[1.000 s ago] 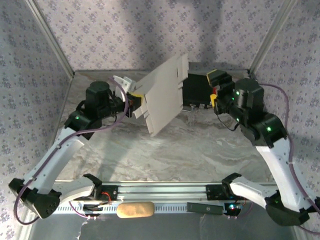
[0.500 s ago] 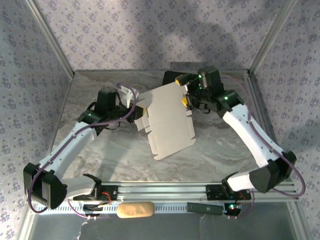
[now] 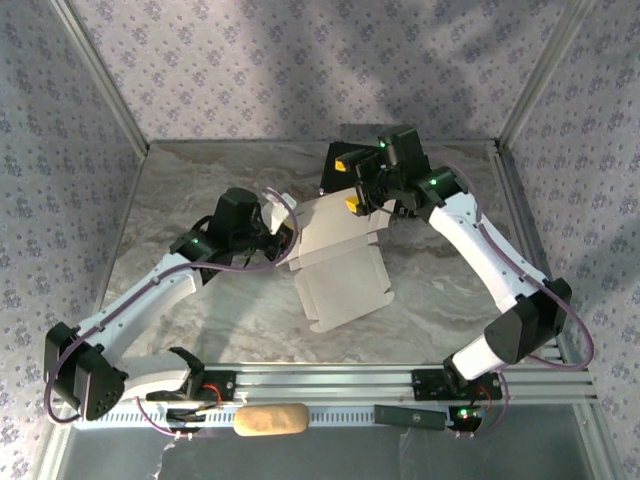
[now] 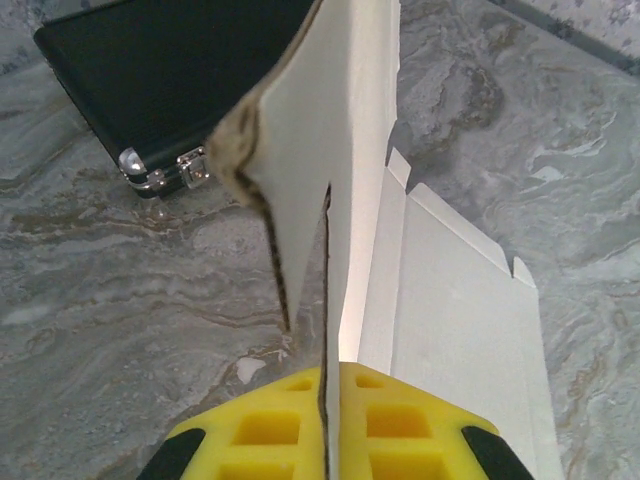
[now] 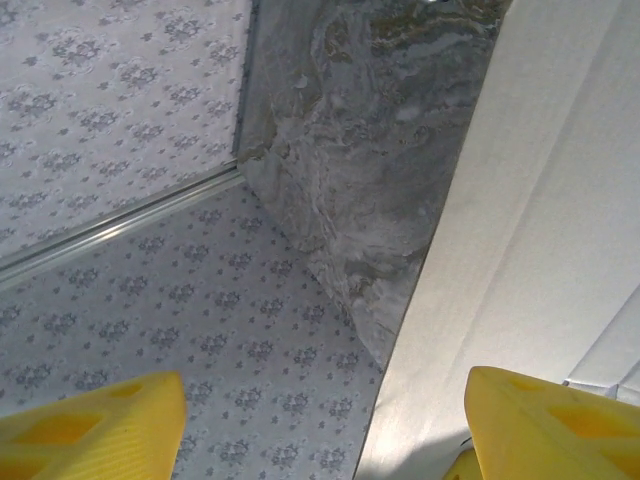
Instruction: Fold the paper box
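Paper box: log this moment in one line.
left pincer: shut on paper box | right pincer: open at its far edge | box: held up by its side, bent at the crease

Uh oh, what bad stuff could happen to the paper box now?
The left hand pinches just a thin edge of the paper box, and that flap looks frayed up top, so it might tear or slip out. The right hand is open beside the sheet; closing away from a crease might bend it wrong. The black case sits close behind and could get bumped.
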Controlling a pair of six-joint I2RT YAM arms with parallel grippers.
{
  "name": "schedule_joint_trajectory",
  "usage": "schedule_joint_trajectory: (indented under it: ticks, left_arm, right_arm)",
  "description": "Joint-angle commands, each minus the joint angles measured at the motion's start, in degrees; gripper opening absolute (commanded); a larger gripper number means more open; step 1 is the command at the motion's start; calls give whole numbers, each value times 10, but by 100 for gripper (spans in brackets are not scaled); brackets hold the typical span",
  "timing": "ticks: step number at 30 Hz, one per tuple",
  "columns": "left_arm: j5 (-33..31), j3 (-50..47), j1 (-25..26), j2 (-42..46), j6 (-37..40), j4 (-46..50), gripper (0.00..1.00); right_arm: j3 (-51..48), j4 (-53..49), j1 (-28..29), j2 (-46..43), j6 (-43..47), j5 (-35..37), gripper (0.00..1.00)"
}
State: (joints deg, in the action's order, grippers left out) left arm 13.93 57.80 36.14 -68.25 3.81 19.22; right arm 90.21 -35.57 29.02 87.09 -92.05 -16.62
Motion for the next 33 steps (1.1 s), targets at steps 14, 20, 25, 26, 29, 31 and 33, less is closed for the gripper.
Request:
schedule_joint_trajectory:
  ticks: [14,20,25,26,29,31,33]
  left_arm:
    - [-39,-7,15,10,37,-13,0]
    - [-39,-17,14,12,34,-20,0]
    - [-38,-28,14,11,33,-26,0]
    - [-39,-32,15,11,31,-30,0]
    - [-37,-44,14,11,30,-39,0]
    - [-40,-52,15,10,30,-44,0]
    - [-39,-57,14,4,31,-49,0]
  right_arm:
    - [-58,52,-7,28,-29,-69,35]
    - [-69,55,-8,28,-26,-67,17]
    - [-84,60,-4,29,-29,-68,15]
    - [-89,65,-3,29,-32,-69,15]
    - [-96,81,-2,36,-36,-76,24]
    - [-96,81,-2,40,-36,-80,25]
    - [-97,80,-1,45,-34,-79,25]
